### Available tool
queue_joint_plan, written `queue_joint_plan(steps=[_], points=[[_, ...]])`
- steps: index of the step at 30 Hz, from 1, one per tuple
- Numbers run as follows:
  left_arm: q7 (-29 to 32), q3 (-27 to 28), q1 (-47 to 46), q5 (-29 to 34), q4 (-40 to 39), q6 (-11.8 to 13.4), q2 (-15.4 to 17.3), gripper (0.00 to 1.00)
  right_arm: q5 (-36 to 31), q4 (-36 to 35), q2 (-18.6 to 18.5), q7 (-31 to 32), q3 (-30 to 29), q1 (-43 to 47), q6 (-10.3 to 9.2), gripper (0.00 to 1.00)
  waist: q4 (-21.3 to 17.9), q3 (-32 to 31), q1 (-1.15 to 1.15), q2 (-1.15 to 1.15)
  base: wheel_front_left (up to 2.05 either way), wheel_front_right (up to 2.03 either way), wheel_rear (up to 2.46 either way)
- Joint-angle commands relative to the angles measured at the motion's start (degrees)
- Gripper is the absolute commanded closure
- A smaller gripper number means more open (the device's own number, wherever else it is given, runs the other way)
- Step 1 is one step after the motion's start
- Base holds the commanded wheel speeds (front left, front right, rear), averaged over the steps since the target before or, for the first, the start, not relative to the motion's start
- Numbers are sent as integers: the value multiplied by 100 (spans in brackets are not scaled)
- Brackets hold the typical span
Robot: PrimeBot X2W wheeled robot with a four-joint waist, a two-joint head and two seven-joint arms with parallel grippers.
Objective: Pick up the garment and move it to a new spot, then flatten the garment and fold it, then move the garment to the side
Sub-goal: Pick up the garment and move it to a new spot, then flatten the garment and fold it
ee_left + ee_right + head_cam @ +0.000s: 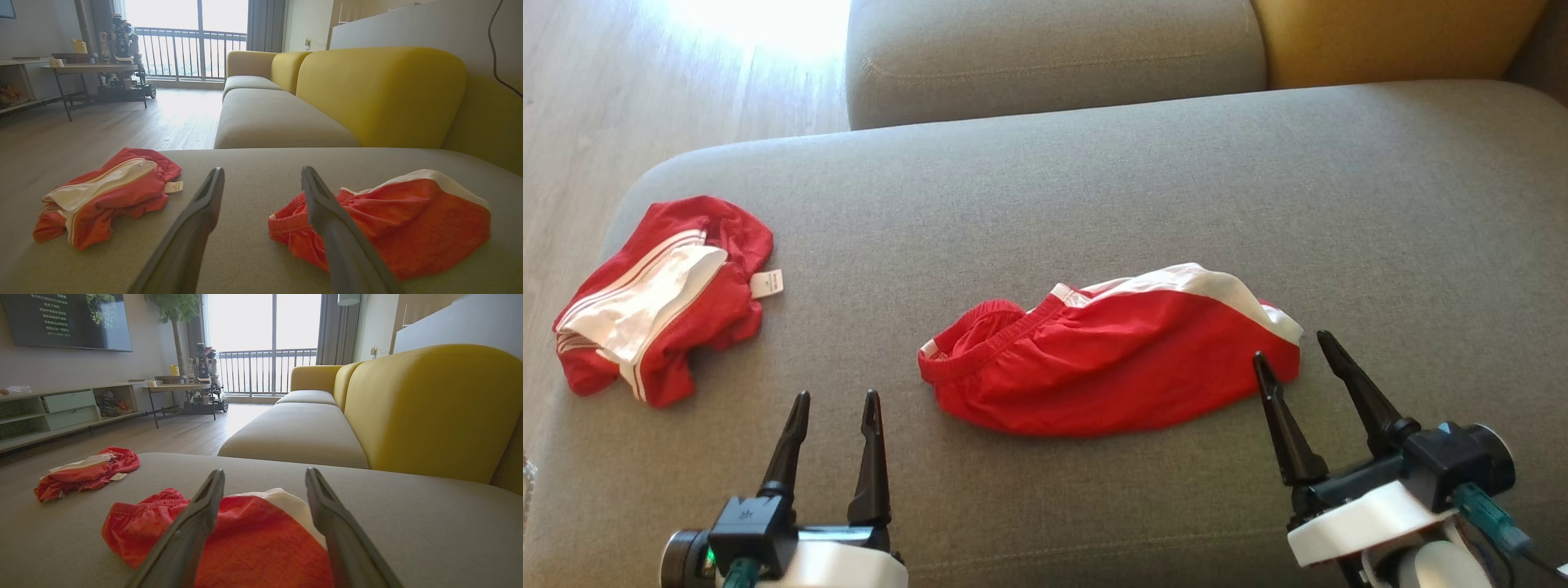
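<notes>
A red garment point(1111, 359) with a white band lies bunched in the middle of the grey sofa seat point(1094, 188). My right gripper point(1291, 345) is open, its fingertips at the garment's right end with nothing between them. In the right wrist view that gripper point(264, 470) hangs just over the red cloth point(261, 539). My left gripper point(837, 394) is open and empty, hovering near the seat's front edge, left of the garment. From the left wrist, the left gripper point(263, 169) points past the garment point(408, 216), which lies to its right.
Another crumpled red and white garment point(662, 302) with a white tag lies at the seat's left end, close to the edge above the wooden floor point(605, 98). A yellow backrest point(1388, 41) rises behind. A second seat cushion point(1045, 57) adjoins at the back.
</notes>
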Motion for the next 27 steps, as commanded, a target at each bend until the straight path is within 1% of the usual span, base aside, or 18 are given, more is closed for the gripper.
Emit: queue_joint_plan(steps=[1,7,12,27], points=[[-30,191,-204,63,-208,33,3,0,-49,-174,-3,-36,121,-148,-1,0,5,-1,0,0,0,0,0],[-30,238,-191,94,-196,22,3,0,-89,-176,-3,-36,136,-146,-1,0,25,-13,0,0,0,0,0],[-30,249,-206,185,-184,-35,3,0,-92,-186,-3,-36,119,-156,-1,0,36,-15,0,0,0,0,0],[-30,213,-268,218,-147,-54,3,0,-54,-156,-3,-36,123,-188,-1,0,66,-27,0,0,0,0,0]])
